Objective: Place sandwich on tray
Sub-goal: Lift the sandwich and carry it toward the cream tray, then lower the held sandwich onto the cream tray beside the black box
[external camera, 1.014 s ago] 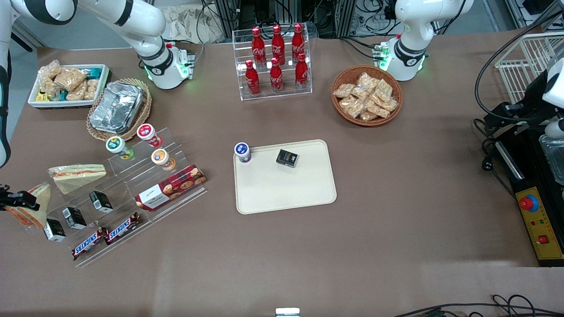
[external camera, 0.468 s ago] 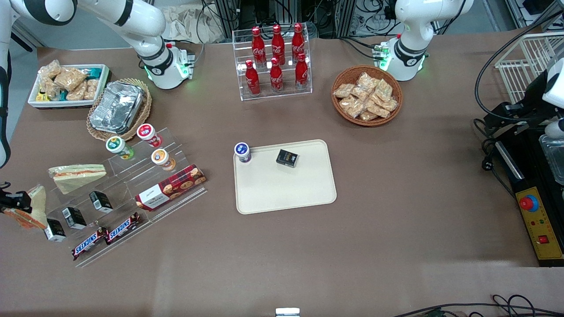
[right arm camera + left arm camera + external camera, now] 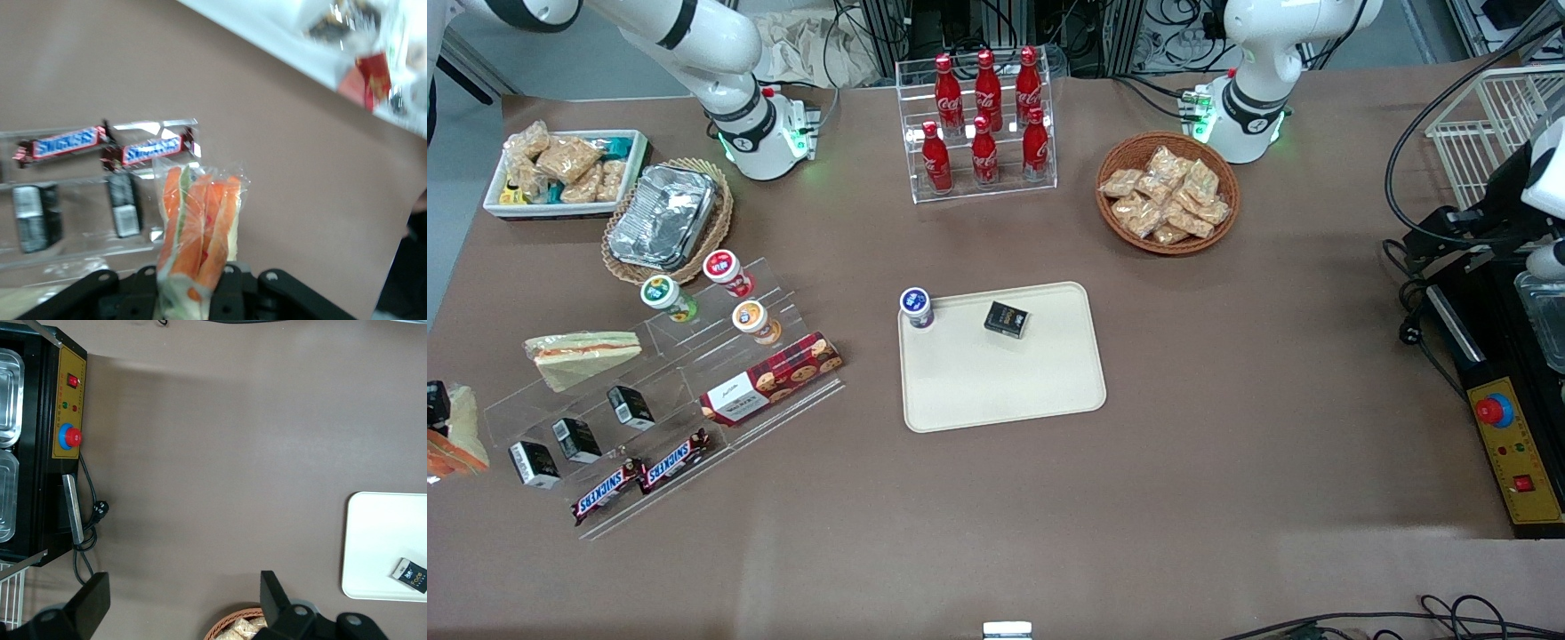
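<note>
Wrapped sandwich [image 3: 200, 233], filling edge outward, clamped between the closed fingers of the gripper [image 3: 190, 283], lifted at the working arm's end of the table, beside the clear display stand [image 3: 658, 391]. Probably light, soft, slippery in its film; best held across the bread faces, gently. Well apart from the cream tray [image 3: 1005, 391].
</note>
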